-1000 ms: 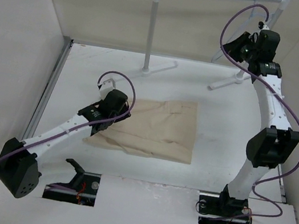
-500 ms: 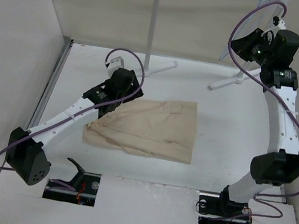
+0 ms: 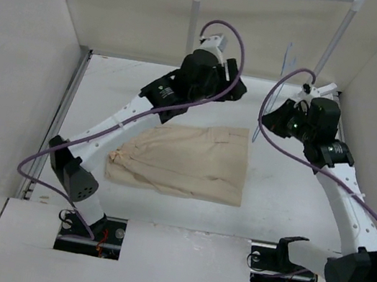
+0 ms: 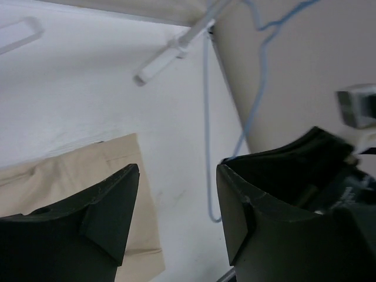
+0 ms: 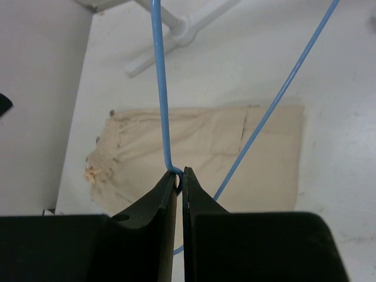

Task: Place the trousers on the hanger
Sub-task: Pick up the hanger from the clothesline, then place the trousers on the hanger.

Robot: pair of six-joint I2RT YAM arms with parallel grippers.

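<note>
On table (image 3: 104,82), folded tan trousers (image 3: 185,162), right pincer (image 5: 180,176) pinching wire hanger (image 5: 160,88) (pale blue)

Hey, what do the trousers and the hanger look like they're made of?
The trousers: soft woven cloth, likely cotton, matte tan, lying flat with creases and seams. The hanger: thin pale blue rod with a sharp bend; coated wire or plastic, unclear which.

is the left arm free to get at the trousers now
Probably yes: the left tool is open and empty near the trousers, nothing lying on them; the right tool holds the hanger by their far right corner.
</note>
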